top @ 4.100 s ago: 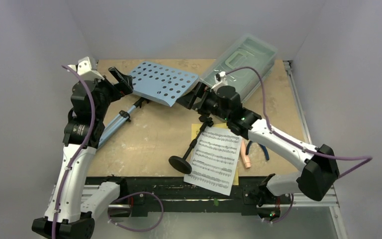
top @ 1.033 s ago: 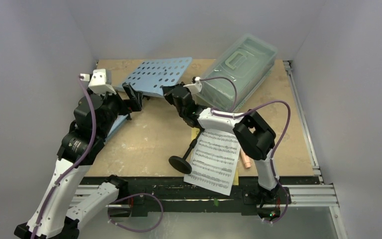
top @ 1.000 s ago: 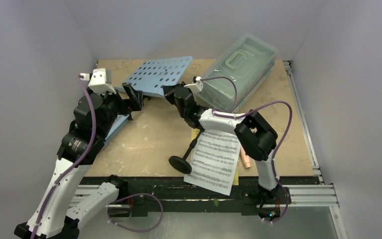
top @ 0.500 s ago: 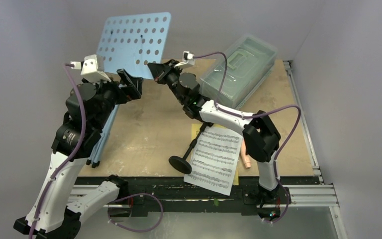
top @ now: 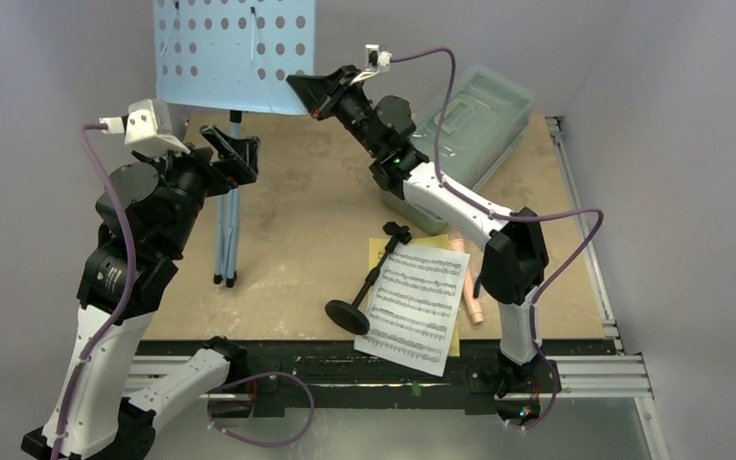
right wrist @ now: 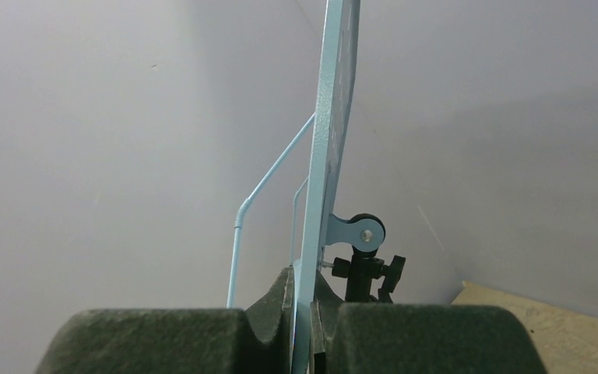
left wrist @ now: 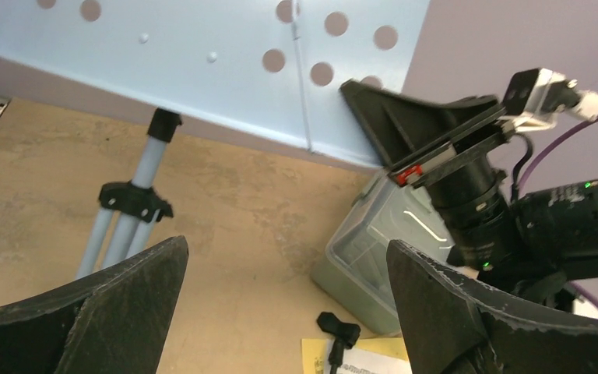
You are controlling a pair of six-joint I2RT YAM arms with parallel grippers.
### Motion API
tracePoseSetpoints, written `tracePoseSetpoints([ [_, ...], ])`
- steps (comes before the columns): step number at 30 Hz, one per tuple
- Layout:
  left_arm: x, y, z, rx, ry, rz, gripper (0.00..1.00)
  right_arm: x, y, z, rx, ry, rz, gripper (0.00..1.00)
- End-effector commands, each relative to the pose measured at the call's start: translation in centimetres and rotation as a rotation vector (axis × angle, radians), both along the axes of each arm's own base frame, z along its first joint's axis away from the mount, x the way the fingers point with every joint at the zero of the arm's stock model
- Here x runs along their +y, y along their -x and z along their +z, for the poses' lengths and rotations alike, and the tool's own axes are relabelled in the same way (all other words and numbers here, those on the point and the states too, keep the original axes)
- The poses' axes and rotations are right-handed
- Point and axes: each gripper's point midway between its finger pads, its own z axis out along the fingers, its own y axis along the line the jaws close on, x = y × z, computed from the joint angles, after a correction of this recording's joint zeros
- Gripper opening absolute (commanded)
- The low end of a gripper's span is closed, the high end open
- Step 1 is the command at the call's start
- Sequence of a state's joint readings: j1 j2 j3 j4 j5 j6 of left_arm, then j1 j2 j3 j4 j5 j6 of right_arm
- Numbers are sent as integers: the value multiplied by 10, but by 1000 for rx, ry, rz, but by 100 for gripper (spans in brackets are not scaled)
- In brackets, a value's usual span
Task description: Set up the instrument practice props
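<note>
Partway through setup, the light blue music stand (top: 235, 57) is upright on its tripod at back-left, desk corner pinched by the right gripper (top: 302, 96); the left gripper (top: 240, 158) hangs wide open beside it. Music sheets (top: 412, 307), mic stand (top: 364, 285) and toy microphone (top: 476, 309) lie unplaced in front.

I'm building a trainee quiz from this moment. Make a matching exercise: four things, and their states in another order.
1 music stand
2 mic stand
3 left gripper
4 right gripper

A open, empty
B standing upright
C clamped on the perforated panel's edge
D lying on the table

Pairs: 1-B, 2-D, 3-A, 4-C
</note>
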State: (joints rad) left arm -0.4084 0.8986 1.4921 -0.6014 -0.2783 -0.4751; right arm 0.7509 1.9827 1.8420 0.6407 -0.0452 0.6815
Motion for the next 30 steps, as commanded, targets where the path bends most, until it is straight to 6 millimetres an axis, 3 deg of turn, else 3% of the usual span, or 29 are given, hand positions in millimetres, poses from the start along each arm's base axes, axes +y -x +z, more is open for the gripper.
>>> tracePoseSetpoints([
  [1, 11, 4, -40, 78, -27, 55, 99, -101, 99, 191, -569, -296, 0, 0],
  [8, 24, -4, -111, 213, -40, 167, 100, -117, 118, 204, -654, -284, 47, 0],
  [14, 30, -33, -170, 291, -68, 283, 100, -126, 131, 210, -658, -291, 60, 0],
  [22, 15, -87, -221, 381, -205, 297, 100, -130, 148, 210, -666, -285, 110, 0],
  [27, 35, -105, -251, 400, -256, 470, 99, -135, 156, 207, -662, -287, 139, 0],
  [30, 28, -117, -255, 337, -242, 444, 97, -137, 160, 204, -656, -288, 148, 0],
])
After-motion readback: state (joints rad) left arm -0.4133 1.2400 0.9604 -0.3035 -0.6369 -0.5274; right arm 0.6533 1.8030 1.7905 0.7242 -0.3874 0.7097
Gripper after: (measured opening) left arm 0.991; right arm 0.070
